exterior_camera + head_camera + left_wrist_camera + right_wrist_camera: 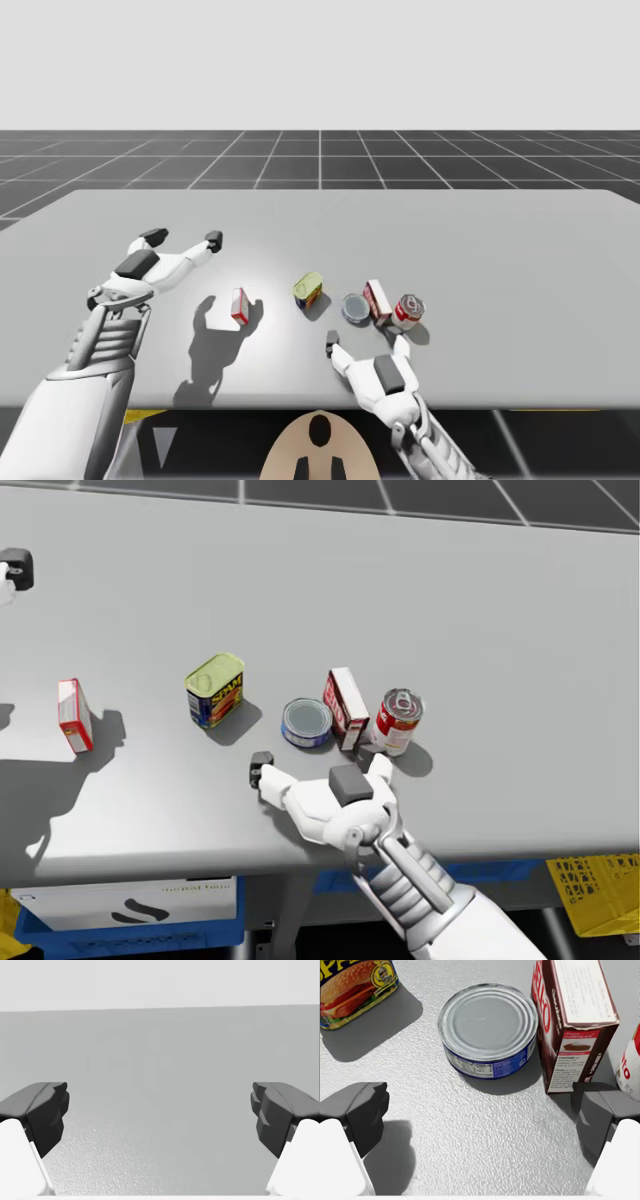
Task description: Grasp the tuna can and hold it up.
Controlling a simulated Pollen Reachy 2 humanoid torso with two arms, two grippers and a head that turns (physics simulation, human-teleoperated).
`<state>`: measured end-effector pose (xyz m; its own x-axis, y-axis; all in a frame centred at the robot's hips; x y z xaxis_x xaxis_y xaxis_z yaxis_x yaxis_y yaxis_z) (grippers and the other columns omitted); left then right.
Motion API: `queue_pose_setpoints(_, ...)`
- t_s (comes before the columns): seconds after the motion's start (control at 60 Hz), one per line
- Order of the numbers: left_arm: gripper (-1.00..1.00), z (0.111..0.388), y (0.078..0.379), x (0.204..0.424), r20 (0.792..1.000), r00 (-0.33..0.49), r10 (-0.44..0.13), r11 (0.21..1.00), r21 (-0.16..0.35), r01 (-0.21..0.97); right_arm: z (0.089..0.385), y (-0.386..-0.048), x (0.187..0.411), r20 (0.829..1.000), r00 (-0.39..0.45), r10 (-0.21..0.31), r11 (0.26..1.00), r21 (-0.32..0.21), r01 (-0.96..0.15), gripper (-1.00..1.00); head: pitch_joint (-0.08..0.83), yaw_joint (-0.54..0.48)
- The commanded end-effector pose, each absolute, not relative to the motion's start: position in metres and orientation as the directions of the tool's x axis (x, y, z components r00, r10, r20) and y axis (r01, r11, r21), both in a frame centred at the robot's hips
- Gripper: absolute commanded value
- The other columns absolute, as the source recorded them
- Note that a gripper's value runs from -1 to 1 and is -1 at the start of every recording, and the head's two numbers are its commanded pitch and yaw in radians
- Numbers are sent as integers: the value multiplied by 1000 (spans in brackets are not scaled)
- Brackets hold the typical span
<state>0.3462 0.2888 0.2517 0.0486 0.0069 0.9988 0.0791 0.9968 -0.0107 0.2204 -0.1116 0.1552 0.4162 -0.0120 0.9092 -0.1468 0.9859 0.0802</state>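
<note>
Just ahead of my right gripper (480, 1110), the tuna can (489, 1030) is sitting upright on the grey table (500, 250). It is a low round tin with a blue label and a ribbed silver lid, and it is not yet being gripped. That gripper is holding its jaws spread wide, low over the near edge of the table, with the tuna can lying ahead of the opening and apart from both fingers. Just beside the tuna can on its right, a brown pudding box (572, 1020) is standing on end, and whether the two are touching I cannot tell. One dark fingertip is sitting close by that box's foot. Beyond the box from the tuna can, a red-and-white soup can (398, 720) is standing upright. On the tuna can's left, near but apart from it, a rectangular tin with a yellow-green top and a blue side (215, 689) is casting its shadow toward the tuna can. Further left again a small red-and-white box (74, 714) is standing on end. Well away from the tuna can on that same side, my left gripper (183, 238) is hanging above the table, its fingers spread wide.
</note>
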Motion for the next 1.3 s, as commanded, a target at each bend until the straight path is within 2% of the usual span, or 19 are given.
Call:
queue_pose_setpoints(0.017,-1000,253,290,346,999,45,12,997,-15,79,155,-88,232,879,466,-99,976,176,-124,-1000,727,-167)
queue_pose_setpoints(0.083,-1000,254,290,346,999,44,13,997,-17,80,156,-88,236,878,470,-87,979,163,-124,-1000,727,-167)
queue_pose_setpoints(0.117,-1000,254,290,346,999,43,15,997,-18,81,157,-88,240,886,457,-74,981,146,-124,-1000,727,-168)
queue_pose_setpoints(0.15,-1000,254,290,346,999,42,15,997,-18,80,157,-87,242,883,463,-75,982,147,-120,-1000,727,-168)
queue_pose_setpoints(0.167,-1000,255,290,346,999,42,15,997,-19,81,158,-87,244,876,476,-76,980,153,-126,-1000,726,-168)
queue_pose_setpoints(0.467,-1000,257,291,344,999,37,21,996,-24,81,155,-77,265,874,485,-25,982,112,-151,-1000,728,-164)
queue_pose_setpoints(0.717,-1000,258,291,344,999,34,24,996,-27,85,155,-68,276,866,501,2,977,106,-187,-1000,727,-159)
queue_pose_setpoints(1.083,-1000,259,291,343,999,32,26,996,-28,87,156,-61,281,872,488,22,967,106,-232,-1000,726,-153)
queue_pose_setpoints(1.2,-1000,259,291,343,999,32,24,996,-27,87,155,-63,278,887,460,39,959,96,-267,-1000,725,-151)
queue_pose_setpoints(1.217,-1000,259,291,343,999,32,24,996,-27,87,155,-64,278,888,459,31,960,101,-260,-880,725,-152)
queue_pose_setpoints(1.233,-1000,259,291,343,999,32,24,996,-27,87,155,-64,278,891,453,28,962,99,-255,-670,725,-152)
queue_pose_setpoints(1.267,-1000,259,290,343,999,32,24,996,-27,86,154,-65,277,894,447,29,965,92,-247,-427,725,-152)
queue_pose_setpoints(1.283,-1000,258,290,343,999,32,23,996,-26,86,154,-66,277,891,453,20,964,103,-244,450,725,-153)
queue_pose_setpoints(1.3,-1000,258,290,343,999,32,23,996,-26,86,154,-66,277,890,456,16,964,106,-243,646,724,-153)
